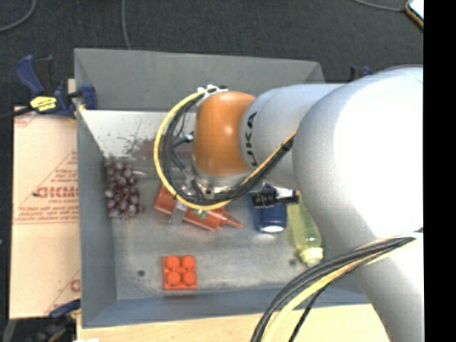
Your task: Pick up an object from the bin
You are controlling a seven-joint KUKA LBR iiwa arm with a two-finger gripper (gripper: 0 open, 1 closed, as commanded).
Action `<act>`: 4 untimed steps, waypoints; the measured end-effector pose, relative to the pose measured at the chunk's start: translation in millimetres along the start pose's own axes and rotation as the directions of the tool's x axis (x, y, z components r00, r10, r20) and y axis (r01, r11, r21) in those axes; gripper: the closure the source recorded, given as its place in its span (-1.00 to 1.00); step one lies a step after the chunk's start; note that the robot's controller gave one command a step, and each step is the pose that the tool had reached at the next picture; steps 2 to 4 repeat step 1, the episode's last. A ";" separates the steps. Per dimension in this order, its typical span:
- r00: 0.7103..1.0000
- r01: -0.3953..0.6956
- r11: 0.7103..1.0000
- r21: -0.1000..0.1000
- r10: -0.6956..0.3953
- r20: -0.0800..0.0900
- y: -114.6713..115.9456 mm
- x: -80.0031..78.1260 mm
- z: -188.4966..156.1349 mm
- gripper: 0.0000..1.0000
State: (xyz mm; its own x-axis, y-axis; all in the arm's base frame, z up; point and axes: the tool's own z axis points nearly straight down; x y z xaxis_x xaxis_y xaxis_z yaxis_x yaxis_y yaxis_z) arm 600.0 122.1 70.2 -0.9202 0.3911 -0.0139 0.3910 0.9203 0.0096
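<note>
My gripper (194, 192) is low in the middle of the bin, mostly hidden beneath the arm's orange cover. Directly under it lies a red-orange elongated thing (211, 221) with a pointed end toward the right; its left part (165, 201) sticks out on the other side. A dark blue and black cylindrical thing (270, 210) lies just to the right of the gripper. A pale yellow-green bottle (305, 235) lies further right, partly under the arm.
A bunch of dark purple grapes (121, 188) rests against the left wall. An orange square block with round studs (179, 271) sits near the front wall. The arm covers the right half of the bin.
</note>
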 end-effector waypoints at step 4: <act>1.000 -0.001 1.000 -0.001 0.001 0.000 0.3 -0.1 -0.2 1.00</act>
